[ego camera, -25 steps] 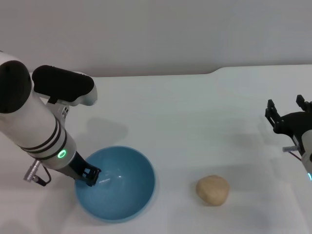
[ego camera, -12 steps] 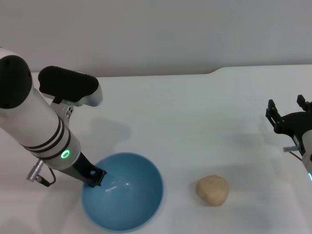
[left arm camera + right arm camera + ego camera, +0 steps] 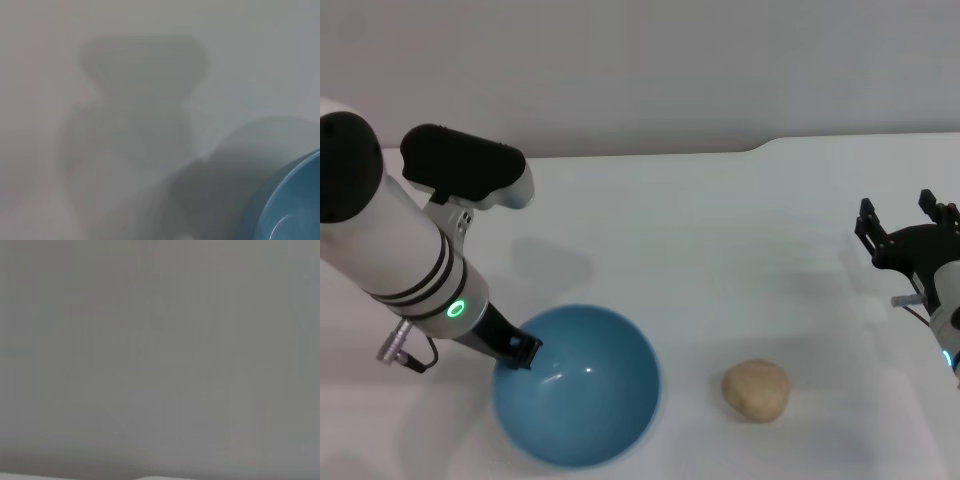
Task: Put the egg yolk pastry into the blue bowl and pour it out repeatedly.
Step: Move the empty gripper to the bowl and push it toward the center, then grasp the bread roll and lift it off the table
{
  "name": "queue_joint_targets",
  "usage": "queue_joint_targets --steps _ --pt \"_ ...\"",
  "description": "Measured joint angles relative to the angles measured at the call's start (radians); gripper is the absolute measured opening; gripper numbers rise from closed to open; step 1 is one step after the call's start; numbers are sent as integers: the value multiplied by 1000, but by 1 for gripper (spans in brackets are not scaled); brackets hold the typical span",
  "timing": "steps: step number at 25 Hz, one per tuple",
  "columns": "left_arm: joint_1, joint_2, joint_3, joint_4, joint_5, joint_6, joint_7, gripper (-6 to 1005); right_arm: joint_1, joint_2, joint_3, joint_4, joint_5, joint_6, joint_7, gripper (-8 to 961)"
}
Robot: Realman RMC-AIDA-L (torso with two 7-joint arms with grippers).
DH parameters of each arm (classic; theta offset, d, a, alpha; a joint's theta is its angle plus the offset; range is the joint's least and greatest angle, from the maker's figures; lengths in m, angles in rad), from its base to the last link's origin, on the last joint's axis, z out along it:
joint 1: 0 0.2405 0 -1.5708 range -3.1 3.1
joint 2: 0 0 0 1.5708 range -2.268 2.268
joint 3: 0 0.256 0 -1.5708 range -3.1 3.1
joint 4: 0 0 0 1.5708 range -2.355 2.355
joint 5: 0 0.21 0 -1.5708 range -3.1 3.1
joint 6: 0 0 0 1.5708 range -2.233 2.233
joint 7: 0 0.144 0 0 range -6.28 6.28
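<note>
left pincer (image 3: 520,352) clamped on blue bowl (image 3: 578,386) rim, lower left of frame. egg yolk pastry (image 3: 756,390) on white bench (image 3: 720,250), lower ctr-right, apart from bowl. right pincer (image 3: 903,232) apart, far right edge.

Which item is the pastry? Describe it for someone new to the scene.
Start at the white table and find the glossy sky-blue round bowl near its front, with the left hand at its rim. Beside it toward the robot's right, apart, lies the small lumpy matte tan pastry ball, the only beige item.
</note>
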Motion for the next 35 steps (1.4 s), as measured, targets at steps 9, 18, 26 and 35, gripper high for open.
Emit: queue_joint_targets --steps 9,18,26,35 --pt "-1 1 -18 38 2 17 -31 -3 1 -31 25 141 -3 65 1 695" --pt "-2 3 -117 27 14 17 -98 -2 -14 -164 240 470 -43 577 -10 695" --pt "-17 2 -146 5 64 -2 -130 -2 -89 -84 688 721 -418 1198 -11 694" --pt "-37 3 -154 -45 79 -3 -120 -1 -32 -12 1067 924 -574 1883 35 694"
